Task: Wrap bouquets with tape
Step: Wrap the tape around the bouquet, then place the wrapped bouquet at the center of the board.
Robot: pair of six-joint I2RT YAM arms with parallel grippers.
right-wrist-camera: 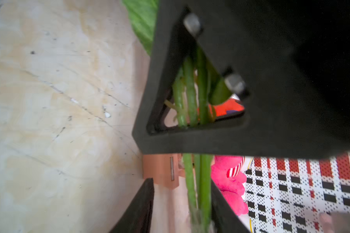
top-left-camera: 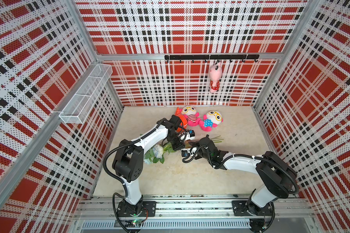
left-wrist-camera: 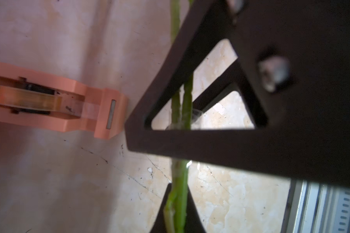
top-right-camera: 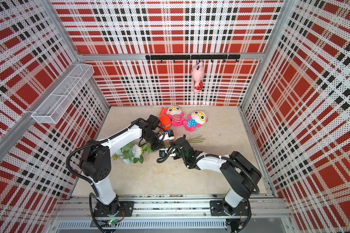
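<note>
The bouquets (top-left-camera: 157, 151) are held up over the beige table as one bunch, white rose and leaves at the left, thin green stems (top-left-camera: 217, 139) fanning out to the right. My left gripper (left-wrist-camera: 178, 193) is shut on the stems (left-wrist-camera: 179, 201). My right gripper (right-wrist-camera: 182, 191) is open around the same stems (right-wrist-camera: 205, 181), which rest against one finger with a wide gap to the other. Clear film clings to the stems near both grippers. The peach tape dispenser (left-wrist-camera: 49, 100) sits on the table just behind the stems, its cutter end (right-wrist-camera: 162, 171) close to my right fingers.
Two pink plush dolls (top-left-camera: 191, 118) (top-left-camera: 210, 121) and an orange plush fish (top-left-camera: 182, 123) lie behind the arms. Another pink plush (top-left-camera: 215, 76) hangs from the black hook rail. A white wire basket (top-left-camera: 85, 94) hangs on the left wall.
</note>
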